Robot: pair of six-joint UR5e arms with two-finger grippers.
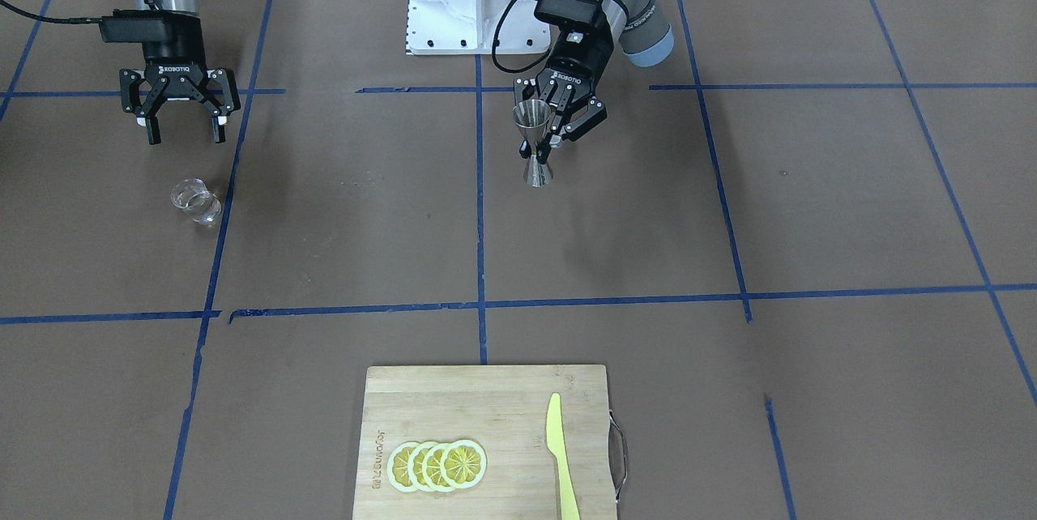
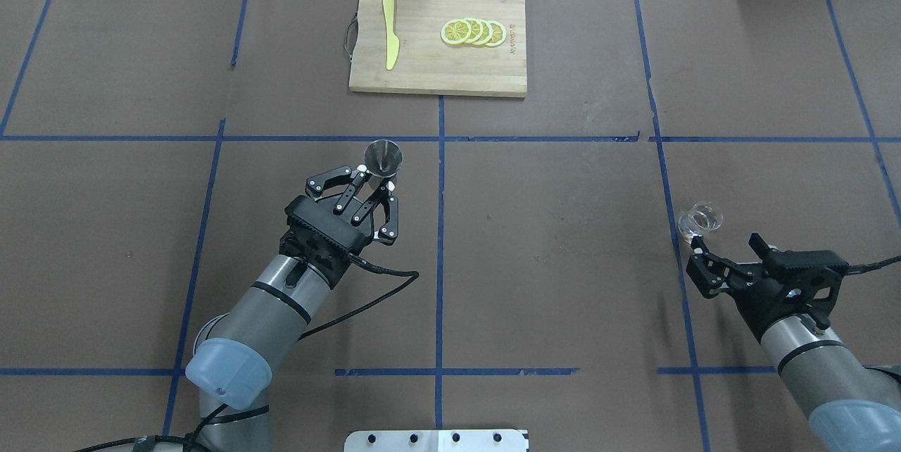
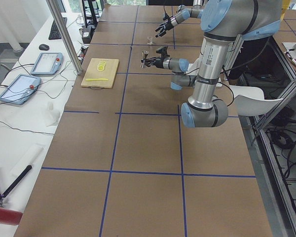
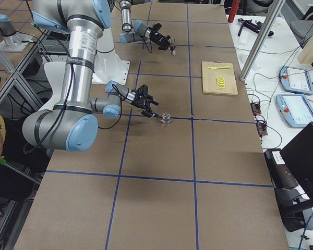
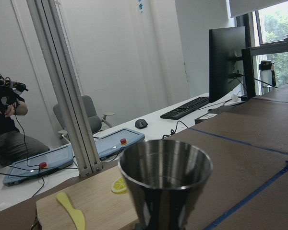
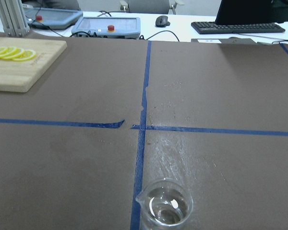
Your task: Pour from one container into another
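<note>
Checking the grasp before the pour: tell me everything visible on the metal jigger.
The jigger is shiny silver metal: two cones joined at a narrow waist, open mouth up. It stands upright, clamped at the waist by the left pincer, far from the glass cup. Its base does not touch the table.

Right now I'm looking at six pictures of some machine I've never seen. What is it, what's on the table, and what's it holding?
It is a robot with two arms at a brown table, each ending in two-finger jaws. Four pictures come from fixed cameras: overhead, across the table and either end; two come from cameras on the wrists. The left jaws are shut on a metal jigger, held upright. The right jaws are open near a clear glass cup standing on the table, not touching it. Opposite the robot lies a wooden cutting board with lemon slices and a yellow knife.
</note>
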